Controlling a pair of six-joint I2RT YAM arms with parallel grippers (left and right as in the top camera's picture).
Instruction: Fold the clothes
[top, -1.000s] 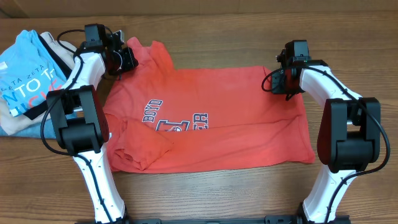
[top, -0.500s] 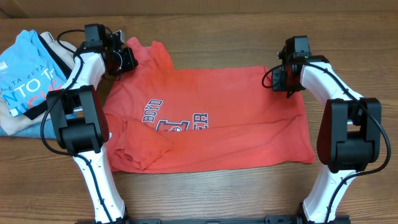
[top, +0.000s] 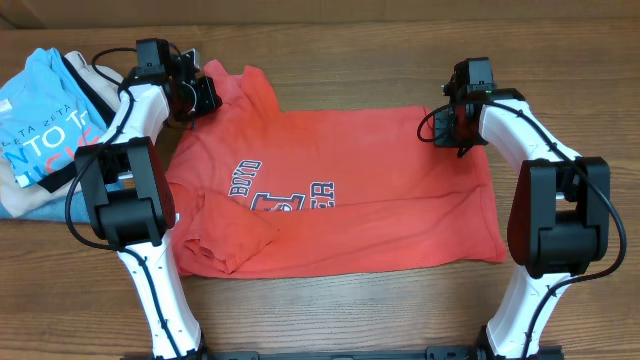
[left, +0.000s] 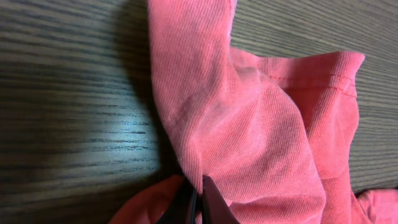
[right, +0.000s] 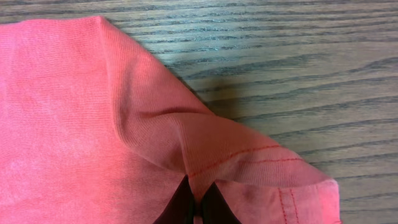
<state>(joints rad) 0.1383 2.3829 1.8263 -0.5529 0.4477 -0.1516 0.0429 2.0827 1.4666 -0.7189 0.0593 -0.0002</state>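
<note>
A: Left wrist view: left gripper (left: 199, 200) is cut off by the bottom edge. Only the tips show, buried in a shirt (left: 249, 124) fold. The shirt runs off the top, right and bottom.
B: Same on the right wrist. Right gripper (right: 198, 210) shows tips only, shirt off the left and bottom.
A: Overhead: both sets of tips are hidden under the arms (top: 130, 190). Their bases are clipped at the bottom edge.
B: Lettering (top: 285, 192)?
A: Partly lost in a fold, lower line unreadable.
B: Blue shirt (top: 40, 130)?
A: Clipped at the left edge, print incomplete. Beige garment (top: 25, 205) is mostly under it.
</note>
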